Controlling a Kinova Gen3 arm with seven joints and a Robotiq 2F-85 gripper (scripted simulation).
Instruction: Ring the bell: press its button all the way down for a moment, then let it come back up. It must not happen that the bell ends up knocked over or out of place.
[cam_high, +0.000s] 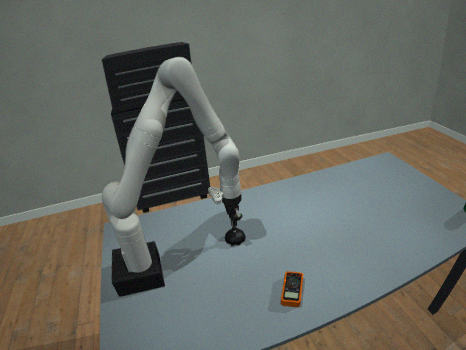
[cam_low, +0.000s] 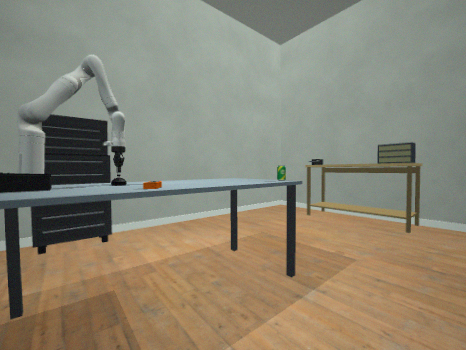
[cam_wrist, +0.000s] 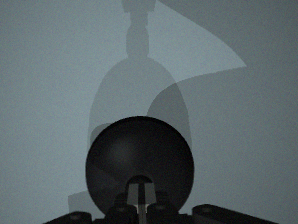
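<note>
Black bell (cam_high: 235, 236) on grey table (cam_high: 350, 215), gripper (cam_high: 234, 220) fingers together, empty, tips on bell top; orange multimeter (cam_high: 292, 288) nearby

Surfaces I see from my station — mostly matt, little shine.

The bell (cam_wrist: 139, 159) looks like dark, smooth metal or plastic with a soft sheen; my tabletop (cam_high: 350, 220) is flat matt grey-blue; the arm (cam_high: 150, 130) wears smooth white plastic-looking shells; the floor (cam_low: 250, 300) is grained wood planks — the side bench (cam_low: 365, 167) pale wood.
</note>
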